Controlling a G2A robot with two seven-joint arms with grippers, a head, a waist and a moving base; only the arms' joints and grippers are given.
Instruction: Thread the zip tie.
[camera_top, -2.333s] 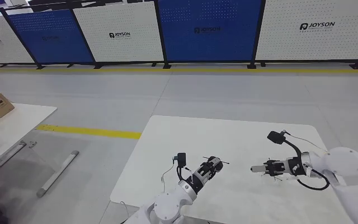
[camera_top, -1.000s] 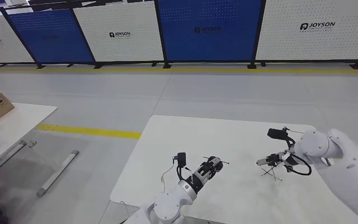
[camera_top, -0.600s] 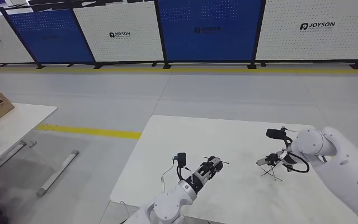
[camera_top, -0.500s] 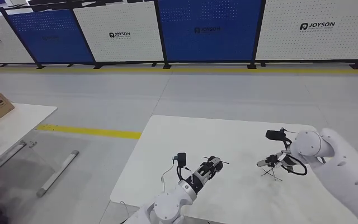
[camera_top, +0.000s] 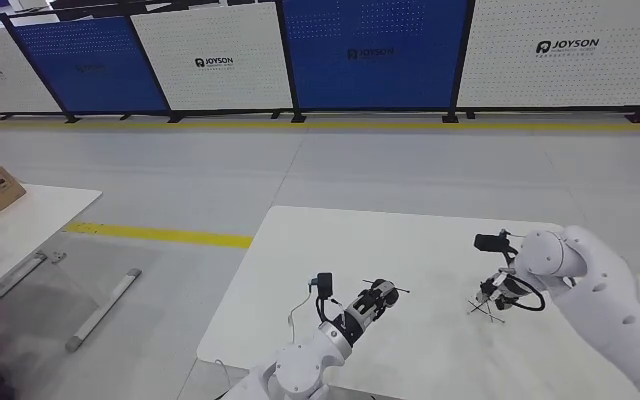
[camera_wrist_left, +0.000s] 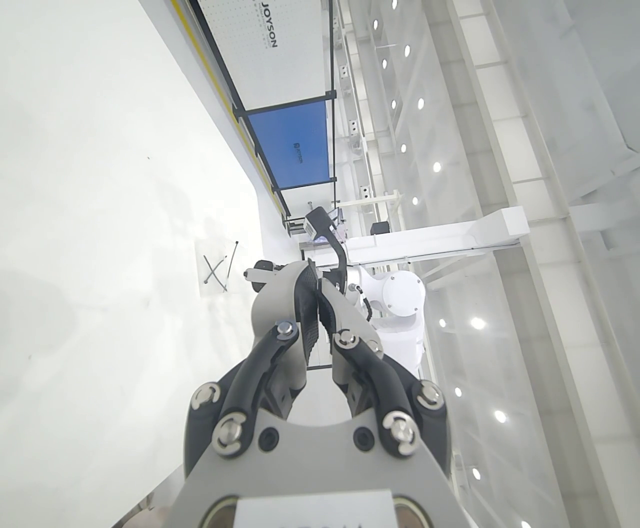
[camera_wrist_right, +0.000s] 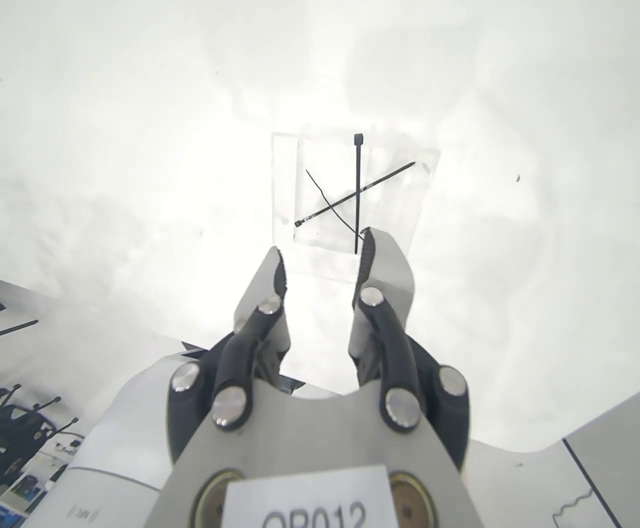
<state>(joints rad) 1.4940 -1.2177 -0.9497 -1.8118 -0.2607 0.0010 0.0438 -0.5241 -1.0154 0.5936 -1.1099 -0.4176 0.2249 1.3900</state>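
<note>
Lower centre of the top view, the left gripper (camera_top: 384, 291) is clenched on a thin black zip tie (camera_top: 403, 290). Lower right, the right gripper (camera_wrist_right: 324, 245) hangs spread near crossed black zip ties (camera_wrist_right: 357, 192) on a clear plastic sheet (camera_wrist_right: 285, 165). It would do best to straddle one strap away from the crossing.

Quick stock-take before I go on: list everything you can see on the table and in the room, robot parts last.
Table: one, white, centre.
Clear sheet: one, see-through, flat on the table's right side.
Loose zip ties: three by the look of it, black, crossed on the clear sheet.
Held zip tie: one, black, across the tips of the left gripper.
Second table: one, white, far left.
Panels: several, blue and white, along the back.
Floor line: yellow, left of the table.
Left gripper: shut on the held zip tie, near the table's front.
Right gripper: open, above the sheet.
</note>
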